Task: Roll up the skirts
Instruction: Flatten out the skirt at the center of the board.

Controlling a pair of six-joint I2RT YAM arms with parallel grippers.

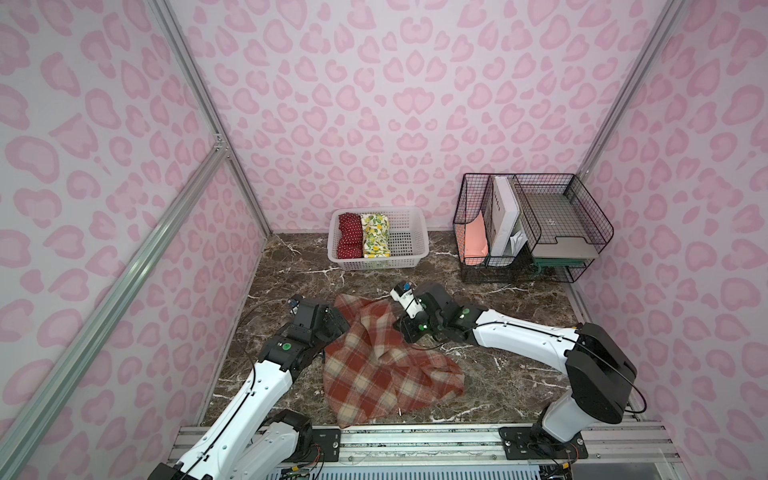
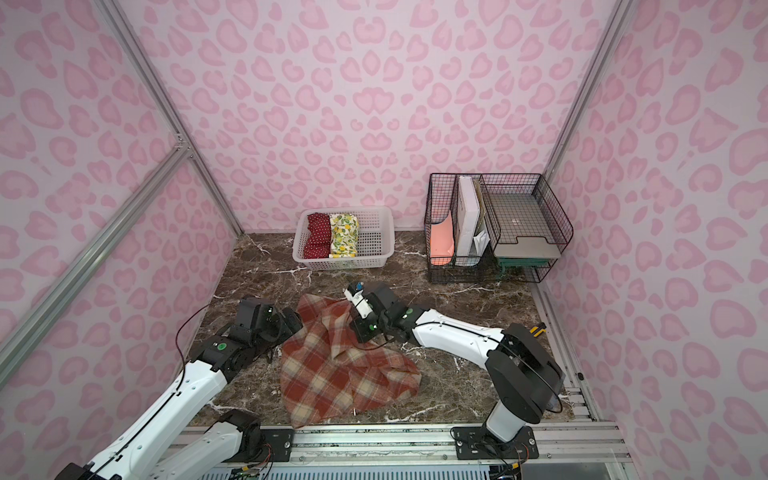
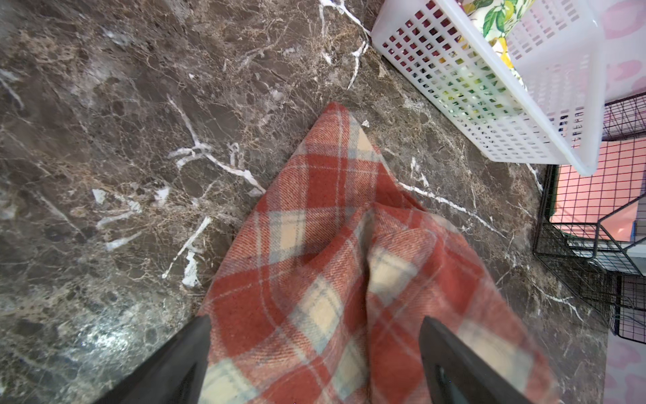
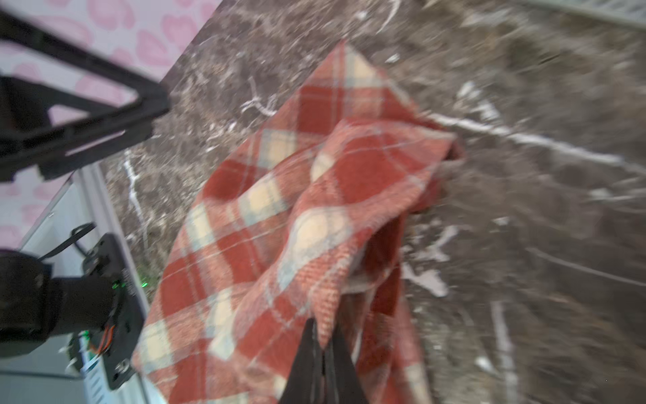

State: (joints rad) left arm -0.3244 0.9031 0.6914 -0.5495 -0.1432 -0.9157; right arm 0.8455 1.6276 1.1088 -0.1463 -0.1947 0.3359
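Plaid skirt [image 1: 386,365]: crumpled mid-table.
Right gripper [image 4: 323,335]: pinching its raised fold.
Left gripper [image 3: 314,320]: jaws wide, above its left edge.
Basket [image 1: 399,259]: far, holding dotted skirt [image 1: 350,235] and lemon skirt [image 1: 375,235].
Wire rack [image 1: 469,232]: far right.

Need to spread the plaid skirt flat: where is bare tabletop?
Bare marble: the strip between the plaid skirt and the white basket; the near patch between skirt and right arm. Crowded: the far right corner, filled by the wire rack.
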